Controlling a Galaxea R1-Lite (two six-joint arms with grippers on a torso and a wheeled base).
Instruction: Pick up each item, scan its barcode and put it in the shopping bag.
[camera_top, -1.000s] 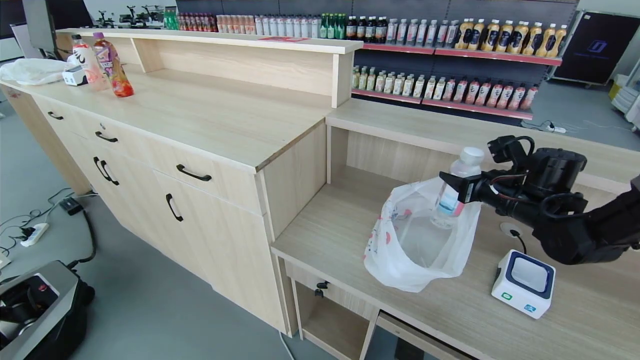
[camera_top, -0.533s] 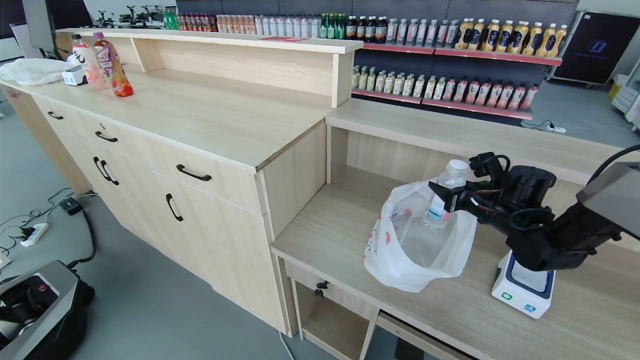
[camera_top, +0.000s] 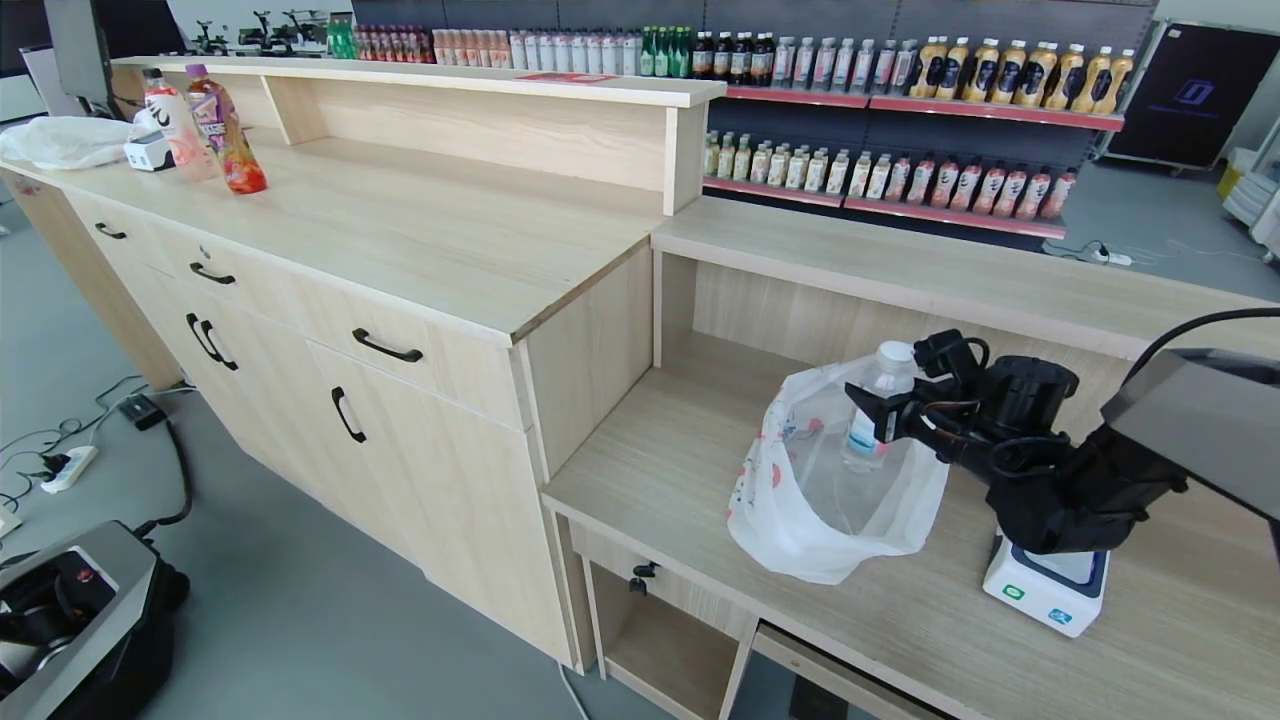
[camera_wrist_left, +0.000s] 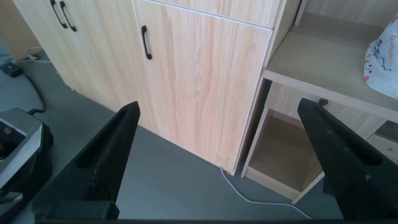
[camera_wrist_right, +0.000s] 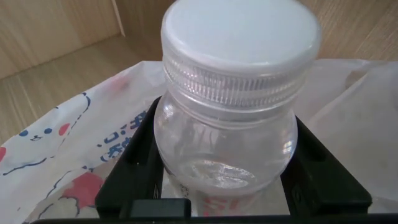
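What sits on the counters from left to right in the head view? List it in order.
White plastic bag → two drink bottles → shopping bag → scanner. The water bottle in the right gripper overlaps the shopping bag, so it is left out.

Close view of a clear plastic bottle (camera_wrist_right: 227, 143) held in the black right gripper (camera_wrist_right: 227, 186) over a white plastic shopping bag (camera_wrist_right: 68, 155).

The bottle stands upright, its white ribbed screw cap (camera_wrist_right: 241, 37) nearest the camera. The gripper's black fingers (camera_wrist_right: 134, 171) press against the bottle's shoulder, one on either side. The thin bag, printed with blue and pink cartoon shapes, spreads open around and beneath the bottle. Behind the bag lies a pale wood-grain counter (camera_wrist_right: 43, 87) that meets an upright wooden panel (camera_wrist_right: 56, 28).
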